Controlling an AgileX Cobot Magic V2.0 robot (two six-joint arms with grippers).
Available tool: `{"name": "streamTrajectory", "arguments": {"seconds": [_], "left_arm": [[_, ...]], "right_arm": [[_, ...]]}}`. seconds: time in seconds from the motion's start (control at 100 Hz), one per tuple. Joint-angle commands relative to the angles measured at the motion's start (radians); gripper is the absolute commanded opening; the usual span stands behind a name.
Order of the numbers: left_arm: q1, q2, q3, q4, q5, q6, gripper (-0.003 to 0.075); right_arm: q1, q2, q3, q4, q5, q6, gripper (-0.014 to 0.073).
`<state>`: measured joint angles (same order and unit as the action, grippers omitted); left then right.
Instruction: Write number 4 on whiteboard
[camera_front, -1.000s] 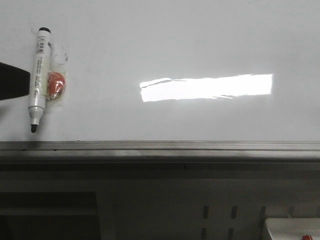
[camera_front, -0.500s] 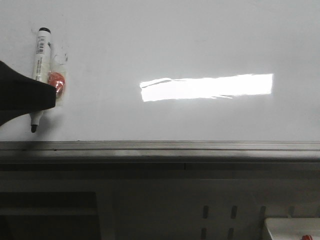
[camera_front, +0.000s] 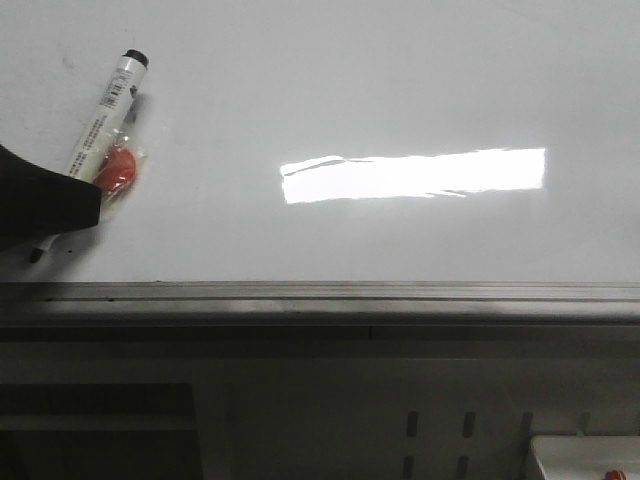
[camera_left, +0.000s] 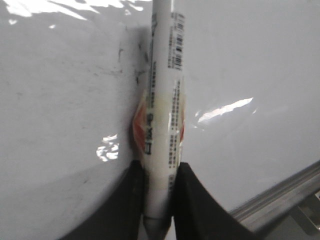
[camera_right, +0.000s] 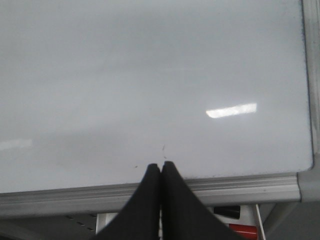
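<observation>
The whiteboard (camera_front: 400, 80) fills the upper front view with a bright rectangular glare; no number 4 shows on it, only faint smudges. A white marker (camera_front: 105, 110) with a black cap end, barcode label and an orange piece (camera_front: 117, 168) fixed to its barrel lies tilted at the far left. Its dark tip (camera_front: 36, 255) points toward the ledge. My left gripper (camera_front: 70, 205) is shut on the marker's barrel near the tip. In the left wrist view both black fingers (camera_left: 132, 200) press against the marker (camera_left: 165, 90). My right gripper (camera_right: 161, 165) is shut and holds nothing, over the whiteboard's (camera_right: 150, 75) near edge.
A grey metal ledge (camera_front: 350, 293) runs along the board's near edge, with a dark frame below it. A white box (camera_front: 585, 455) with a red part sits at the lower right. Under the ledge in the right wrist view lie red (camera_right: 245, 231) and black (camera_right: 227, 212) objects.
The left gripper came in from the left and closed on the marker. The marker has swung from nearly upright to tilted, cap end up and to the right, tip to the left.
</observation>
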<state>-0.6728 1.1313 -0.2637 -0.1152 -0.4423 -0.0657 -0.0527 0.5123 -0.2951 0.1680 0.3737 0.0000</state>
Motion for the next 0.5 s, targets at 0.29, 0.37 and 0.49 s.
{"name": "streamTrajectory", "arguments": {"seconds": [0.29,0.37,0.49], "left_arm": [[-0.006,-0.143,-0.028,0.513,-0.12,-0.01,-0.002],[-0.006,-0.153,-0.028,0.663,-0.12,-0.008,-0.002],[-0.006,-0.153,-0.028,0.827,-0.139,-0.008,-0.002]], "right_arm": [[0.462,0.08,-0.219,0.102,-0.007,-0.167,-0.006],[0.593,0.131,-0.258,0.102,-0.03,-0.167,-0.0007],[0.778,0.231,-0.314,0.1,-0.081,-0.187,0.0223]]}}
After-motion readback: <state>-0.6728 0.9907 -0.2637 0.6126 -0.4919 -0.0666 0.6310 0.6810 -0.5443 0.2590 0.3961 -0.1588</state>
